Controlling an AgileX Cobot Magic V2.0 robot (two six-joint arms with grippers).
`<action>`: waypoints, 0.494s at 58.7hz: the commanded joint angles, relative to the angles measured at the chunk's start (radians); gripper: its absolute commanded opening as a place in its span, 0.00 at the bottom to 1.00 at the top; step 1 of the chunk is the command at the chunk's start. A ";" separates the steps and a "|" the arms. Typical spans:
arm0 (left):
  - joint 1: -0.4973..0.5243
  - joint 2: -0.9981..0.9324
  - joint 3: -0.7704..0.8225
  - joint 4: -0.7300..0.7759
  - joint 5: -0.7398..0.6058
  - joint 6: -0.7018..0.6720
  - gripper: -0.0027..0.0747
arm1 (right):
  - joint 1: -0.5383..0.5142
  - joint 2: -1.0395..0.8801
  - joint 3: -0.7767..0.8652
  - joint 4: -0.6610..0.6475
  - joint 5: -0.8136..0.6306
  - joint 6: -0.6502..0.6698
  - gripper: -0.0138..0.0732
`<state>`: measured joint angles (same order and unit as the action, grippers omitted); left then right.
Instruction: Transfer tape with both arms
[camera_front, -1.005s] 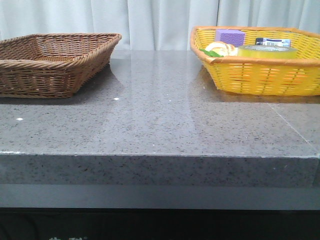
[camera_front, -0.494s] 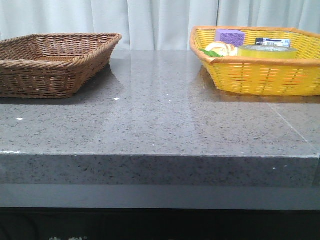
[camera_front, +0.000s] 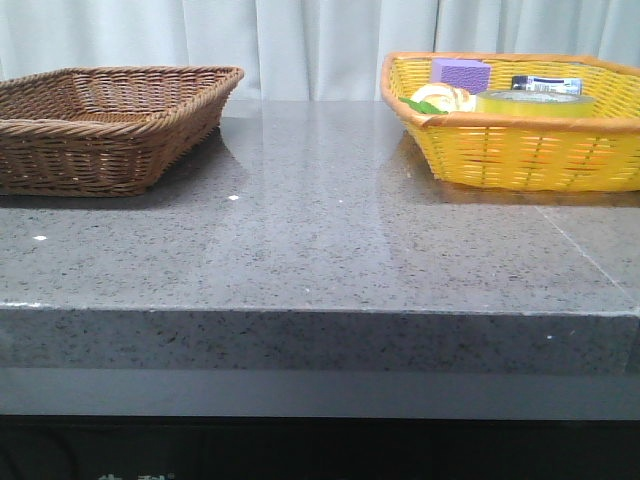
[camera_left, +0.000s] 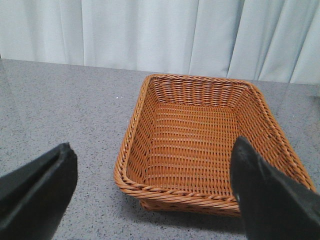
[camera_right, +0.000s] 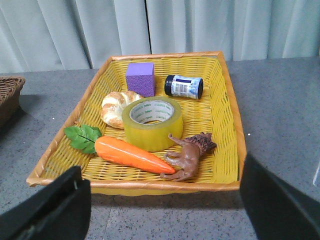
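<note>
Tape (camera_right: 152, 122) (in basket (camera_right: 227, 130)) beyond open right hand (camera_right: 162, 212).

Front camera looked level across the worktop (camera_front: 320, 250). Wrist cameras looked down: left over brown basket (camera_left: 200, 145), right over yellow basket (camera_right: 225, 125); front view shared both.

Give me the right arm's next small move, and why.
Probably lower the open right gripper toward the tape. The roll lies flat in the yellow basket, ungrasped, hemmed by the carrot, bread and lion.
</note>
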<state>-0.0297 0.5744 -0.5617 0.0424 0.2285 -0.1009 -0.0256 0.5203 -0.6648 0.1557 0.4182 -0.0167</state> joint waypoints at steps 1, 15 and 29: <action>0.000 0.005 -0.037 0.002 -0.077 -0.004 0.83 | -0.009 0.077 -0.067 -0.008 -0.062 -0.010 0.89; 0.000 0.005 -0.037 0.002 -0.077 -0.004 0.83 | -0.038 0.443 -0.333 -0.008 0.082 0.017 0.89; 0.000 0.005 -0.037 0.002 -0.077 -0.004 0.83 | -0.071 0.745 -0.590 -0.008 0.133 0.017 0.89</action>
<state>-0.0297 0.5744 -0.5617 0.0428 0.2285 -0.1009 -0.0861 1.2138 -1.1524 0.1517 0.5967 0.0000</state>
